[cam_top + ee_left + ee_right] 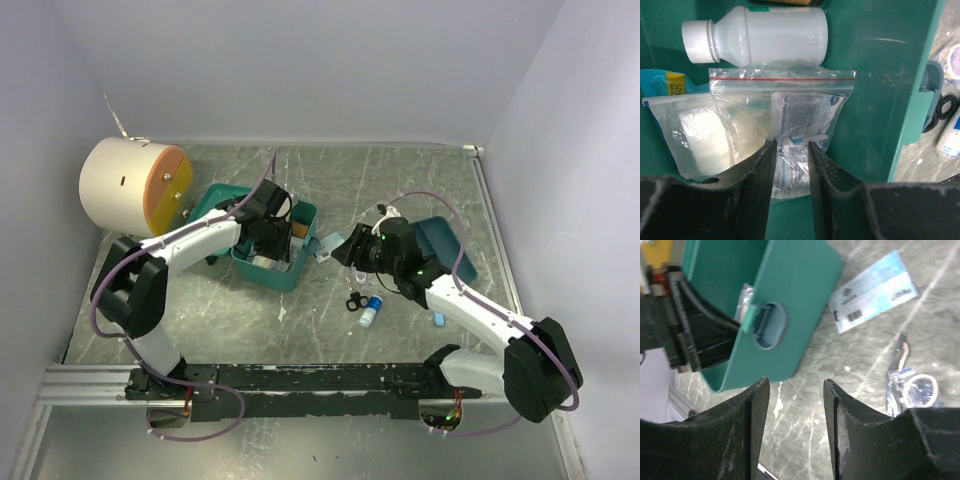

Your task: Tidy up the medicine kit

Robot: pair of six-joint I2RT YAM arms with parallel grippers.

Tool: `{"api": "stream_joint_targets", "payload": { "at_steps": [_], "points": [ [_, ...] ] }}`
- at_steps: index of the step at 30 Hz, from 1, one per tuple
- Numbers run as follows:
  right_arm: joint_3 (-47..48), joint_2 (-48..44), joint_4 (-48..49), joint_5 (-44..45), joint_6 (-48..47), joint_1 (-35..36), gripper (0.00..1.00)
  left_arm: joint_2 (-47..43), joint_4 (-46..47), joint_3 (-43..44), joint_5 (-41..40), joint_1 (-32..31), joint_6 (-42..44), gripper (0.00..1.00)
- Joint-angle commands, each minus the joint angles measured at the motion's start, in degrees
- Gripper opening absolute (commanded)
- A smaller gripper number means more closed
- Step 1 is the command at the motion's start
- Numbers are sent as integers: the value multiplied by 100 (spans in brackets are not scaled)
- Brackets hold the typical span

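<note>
The medicine kit (283, 276) sits lid-open on the counter (420, 180), left of centre — likely rigid, light, slick-walled plastic, best taken by its rim. Left jaws, inside it, stand narrowly apart astride a soft zip bag (785, 110); pinching or not, I cannot tell. Right jaws gape empty near its latch (765, 325).

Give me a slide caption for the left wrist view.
Left gripper open over a zip bag inside the medicine kit, beside a white bottle.
</note>
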Motion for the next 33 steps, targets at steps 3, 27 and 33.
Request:
{"api": "stream_joint_targets", "payload": {
  "at_steps": [3, 27, 33],
  "points": [
    [-153, 222, -294, 584, 341, -235, 47, -59, 171, -110, -525, -58, -84, 48],
    [921, 666, -2162, 1713, -1529, -617, 55, -3079, 1268, -944, -232, -58, 358, 63],
    [957, 667, -2422, 1388, -1530, -619, 55, -4041, 1661, -1287, -392, -57, 405, 65]
  ]
}}
